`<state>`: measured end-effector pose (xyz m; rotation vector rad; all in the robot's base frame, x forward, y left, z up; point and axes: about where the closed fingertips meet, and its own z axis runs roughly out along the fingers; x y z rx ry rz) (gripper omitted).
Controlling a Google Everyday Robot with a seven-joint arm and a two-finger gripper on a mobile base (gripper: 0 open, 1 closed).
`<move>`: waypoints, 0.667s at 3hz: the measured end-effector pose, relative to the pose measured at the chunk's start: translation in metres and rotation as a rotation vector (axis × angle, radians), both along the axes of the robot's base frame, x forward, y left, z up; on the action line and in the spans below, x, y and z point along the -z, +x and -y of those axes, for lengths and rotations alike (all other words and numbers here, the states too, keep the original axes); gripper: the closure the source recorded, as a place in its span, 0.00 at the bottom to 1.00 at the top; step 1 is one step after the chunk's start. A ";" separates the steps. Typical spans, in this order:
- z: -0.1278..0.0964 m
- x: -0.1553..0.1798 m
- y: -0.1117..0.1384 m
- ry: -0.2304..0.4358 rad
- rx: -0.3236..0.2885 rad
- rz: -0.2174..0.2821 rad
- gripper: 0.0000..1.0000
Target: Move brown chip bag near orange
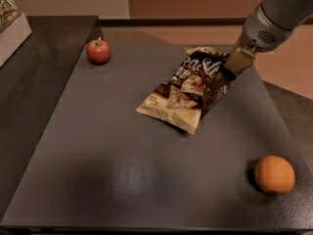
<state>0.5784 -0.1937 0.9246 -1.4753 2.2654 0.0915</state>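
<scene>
One apple [98, 52], one orange [275, 175], one bag [188, 89] in claw [238, 61]

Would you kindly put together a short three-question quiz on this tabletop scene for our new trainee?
1. True or false: the round, smooth orange touches the crinkly brown chip bag.
2. What does the tan-tipped gripper meet? A) the orange; B) the brown chip bag's far end; C) nothing, as it hangs clear of everything.
3. Fill in: in the camera view, the orange lies by the near-____ corner of the dark grey table.
Key: 1 false, they lie well apart; 2 B; 3 right.
</scene>
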 end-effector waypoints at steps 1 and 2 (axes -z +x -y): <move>0.020 -0.009 -0.026 -0.028 0.040 -0.016 1.00; 0.033 -0.010 -0.055 -0.038 0.078 -0.052 1.00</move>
